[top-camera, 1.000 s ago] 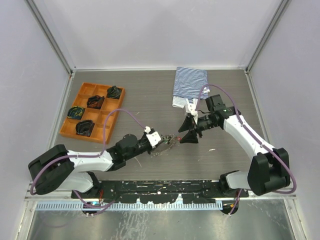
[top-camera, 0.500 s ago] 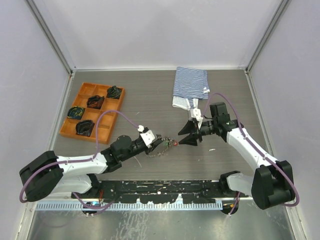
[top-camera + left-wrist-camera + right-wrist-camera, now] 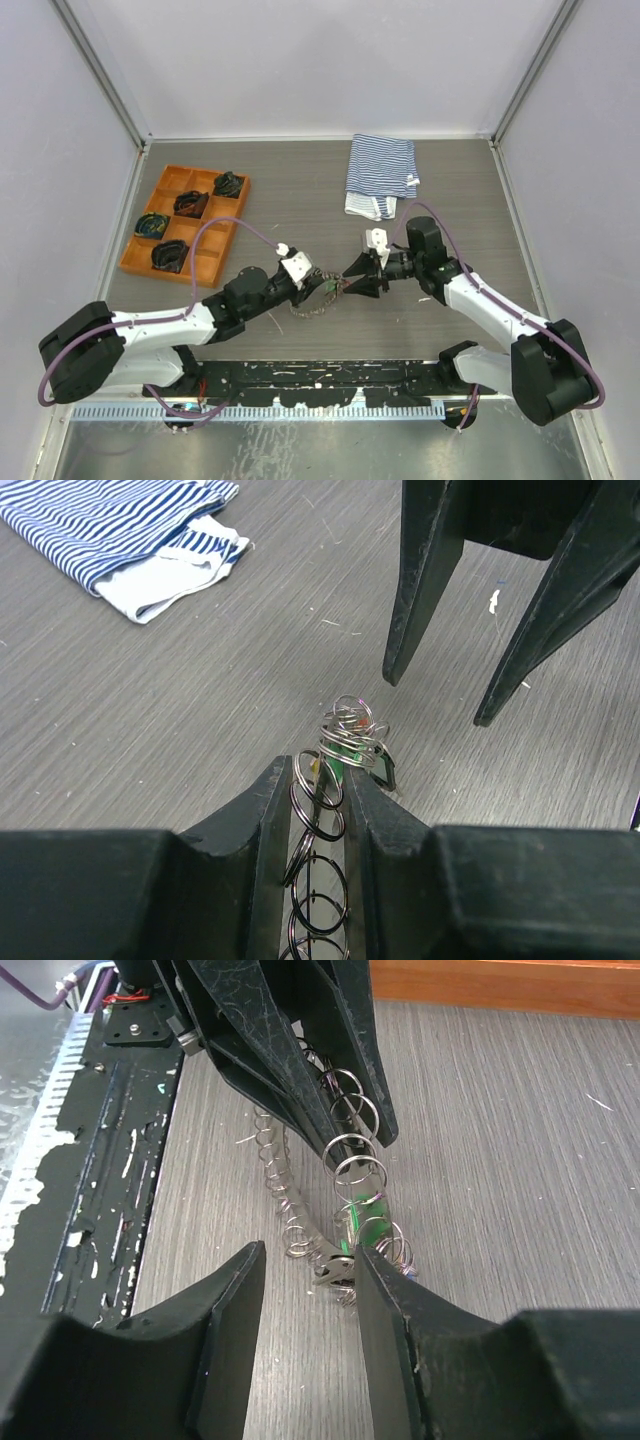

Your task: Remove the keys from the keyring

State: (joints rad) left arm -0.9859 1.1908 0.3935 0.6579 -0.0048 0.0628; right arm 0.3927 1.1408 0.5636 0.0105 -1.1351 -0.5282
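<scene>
The left gripper (image 3: 318,785) is nearly closed, its jaws clamped narrowly on the keyring (image 3: 345,730), pinching the string of linked metal rings just behind the bunched end. That bunch sticks out past the fingertips, low over the tabletop (image 3: 300,190) near its middle. The keys (image 3: 338,768) sit among the rings there: a green head shows clearly and a spot of red-orange above it, the rest too small to make out. The slack of the cord hangs in a loose curl above the tabletop beside the left gripper.

The right gripper (image 3: 310,1255) faces the left one, spread moderately wide and holding nothing. In its wrist view the bunched end lies between its fingertips, closer to one finger; whether it touches cannot be told.

At the far left, an orange tray (image 3: 172,181) has dark bundles (image 3: 190,203) lying in four of its compartments. A striped cloth (image 3: 380,170) lies at the far edge, well apart from both grippers
</scene>
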